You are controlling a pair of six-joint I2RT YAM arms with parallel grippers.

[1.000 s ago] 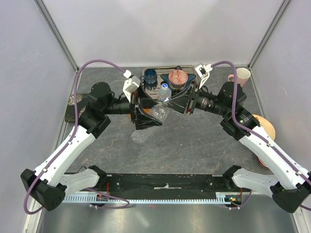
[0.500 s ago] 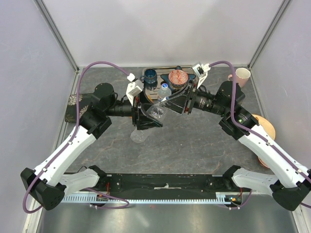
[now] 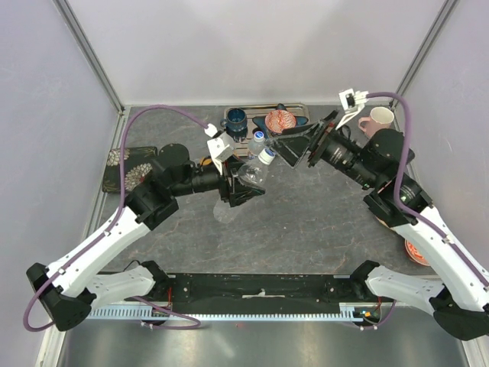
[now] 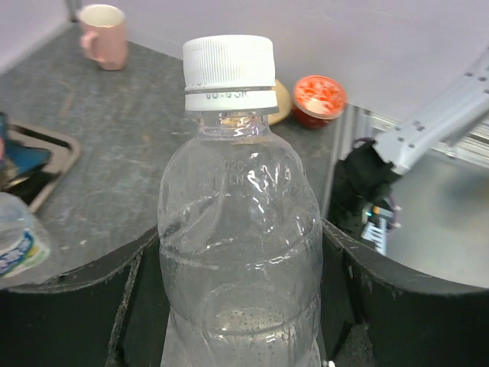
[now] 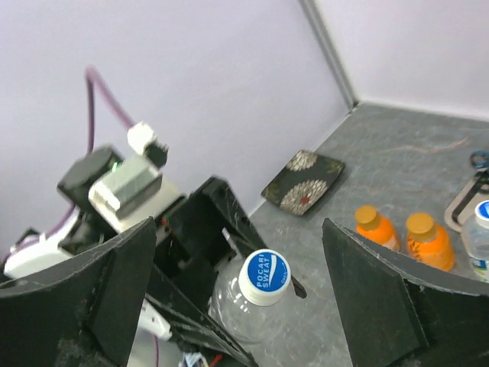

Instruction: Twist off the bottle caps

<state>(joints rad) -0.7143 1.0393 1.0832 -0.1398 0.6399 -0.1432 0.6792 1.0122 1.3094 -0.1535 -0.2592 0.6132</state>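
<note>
- Looking at the left wrist view first, the fingers [image 4: 69, 306] of my left gripper [image 4: 241, 275] are closed onto the middle of the clear bottle [image 4: 241, 222]. One pad sits on each side at the bottom of the frame, and the bottle fills the centre.
- The cap [image 4: 229, 65] is on the neck at upper centre, with its ring just under it. I cannot tell whether it has been loosened.
- The bottle wall looks thin and creased near the shoulder, so I judge it soft and light. Squeezing hard would likely buckle it, and the smooth plastic could spin in the pads when the cap is twisted.
- The cap is the stiff part, with fine ribs around its side. I judge that side the place to grip, square across.
- My right gripper [image 5: 241, 252] is spread wide with nothing in it. In the right wrist view the cap shows low in the centre, between the two fingers but beyond them, and nothing touches it.
- The two orange bottles [image 5: 401, 233] stand capped at the right of that view. The labelled bottle [image 5: 479, 241] is at the right edge.
</note>
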